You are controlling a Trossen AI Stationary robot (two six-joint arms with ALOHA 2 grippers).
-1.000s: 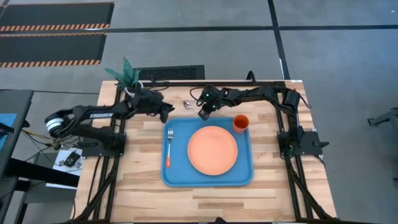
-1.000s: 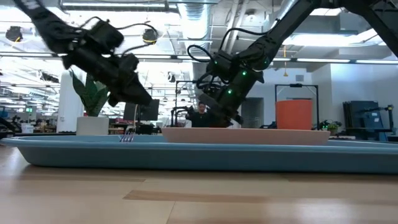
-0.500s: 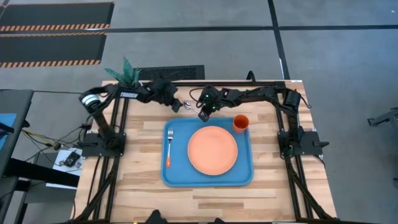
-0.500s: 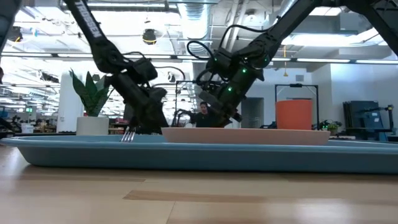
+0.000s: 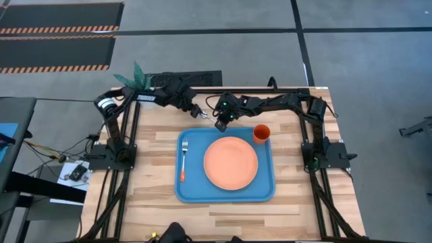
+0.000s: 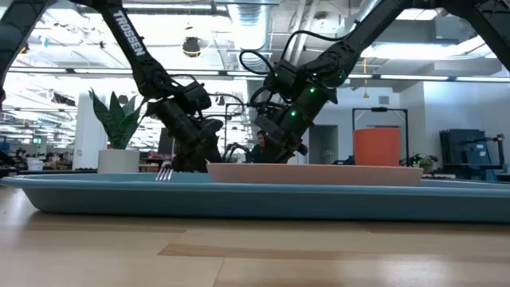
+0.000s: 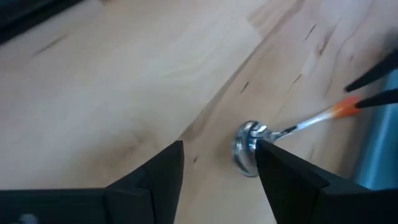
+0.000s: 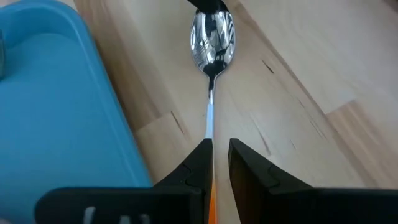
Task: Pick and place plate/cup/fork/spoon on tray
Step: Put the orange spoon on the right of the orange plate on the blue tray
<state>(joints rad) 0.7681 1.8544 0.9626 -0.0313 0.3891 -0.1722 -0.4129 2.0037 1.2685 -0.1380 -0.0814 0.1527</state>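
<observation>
Spoon (image 8: 212, 43) lies on the bare wood of the table (image 5: 155, 202), just beyond the far rim of the blue tray (image 5: 192, 192), bowl pointing away from the tray and its orange handle running back between the right gripper (image 8: 216, 163) fingers (image 8: 198, 163). Those fingers stand narrowly parted on either side of the handle; whether they actually pinch it cannot be told. In the left wrist view the spoon's bowl (image 7: 249, 149) sits right against one of the left gripper (image 7: 217, 163) fingers (image 7: 283, 177), whose jaws stand wide apart and hold nothing. Seen from above, the left gripper (image 5: 196, 111) and right gripper (image 5: 220, 124) meet near each other at the table's far side, close to the tray's far left corner.

On the tray the salmon-orange plate (image 5: 231, 163) lies in the middle, the fork (image 5: 182, 160) beside it on the left with tines toward the far edge, and the cup (image 5: 261, 133) upright in the far right corner. A potted green plant (image 5: 137, 79) stands at the table's far left corner
</observation>
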